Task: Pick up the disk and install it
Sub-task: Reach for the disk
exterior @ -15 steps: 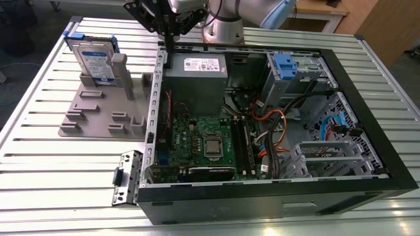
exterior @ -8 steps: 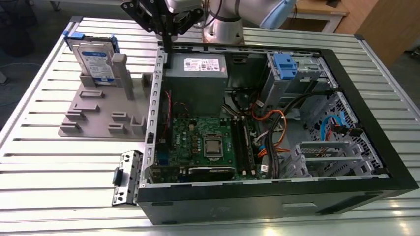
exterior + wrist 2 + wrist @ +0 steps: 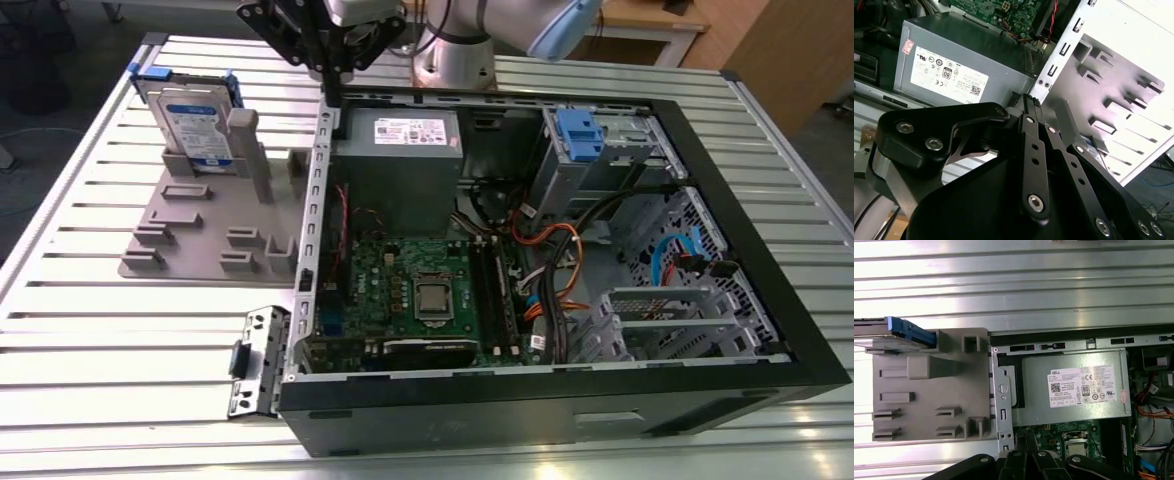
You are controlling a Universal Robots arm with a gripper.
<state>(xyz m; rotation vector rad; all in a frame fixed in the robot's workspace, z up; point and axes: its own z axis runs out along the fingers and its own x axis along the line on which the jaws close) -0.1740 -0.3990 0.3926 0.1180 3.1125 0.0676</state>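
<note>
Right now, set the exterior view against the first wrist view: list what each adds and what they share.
Exterior view adds: the disk's labelled face, the blue-tabbed drive cage, orange cables. First wrist view adds: the disk edge-on, its blue rail showing. Shared: the grey holder, the power supply, the motherboard.

One disk (image 3: pixel 198 122) and one grey holder (image 3: pixel 187 240) beside one open computer case (image 3: pixel 767 300); inside it, one power supply (image 3: pixel 398 165), one drive cage (image 3: pixel 587 160).

disk (image 3: pixel 196 120) apparently slotted in holder (image 3: pixel 200 245), case (image 3: pixel 743 232) on exterior view's right
</note>
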